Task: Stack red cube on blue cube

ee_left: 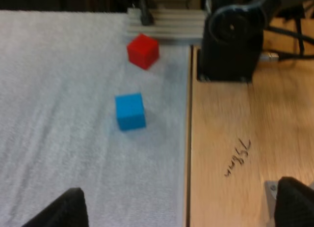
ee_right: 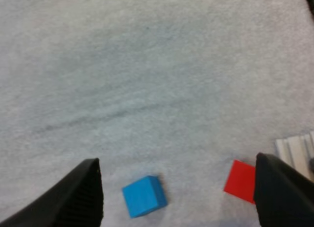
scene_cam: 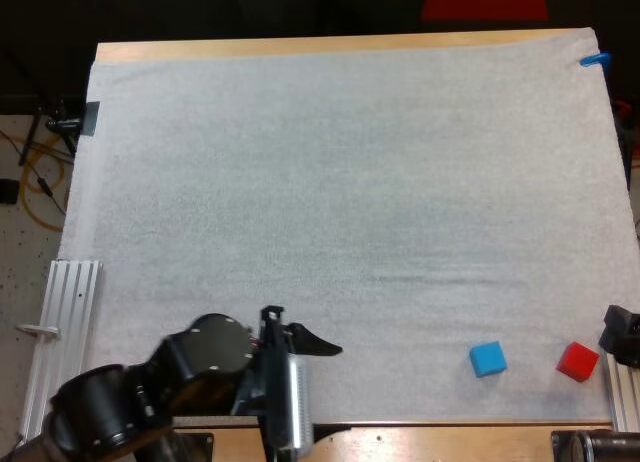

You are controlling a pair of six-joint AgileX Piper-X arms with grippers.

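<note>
Our released right pincer (ee_right: 180, 192) is nearer: the red cube (scene_cam: 577, 362) lies just beside it, the blue cube (scene_cam: 487, 358) beyond; our left pincer (ee_left: 179, 207), also released, is well apart.

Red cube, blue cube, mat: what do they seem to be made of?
Red cube: uniform matte colour, sharp edges; plastic or painted wood, cannot tell which. Blue cube: same look. Mat: white fabric, likely terry-like, by its fuzzy nap and faint creases.
</note>
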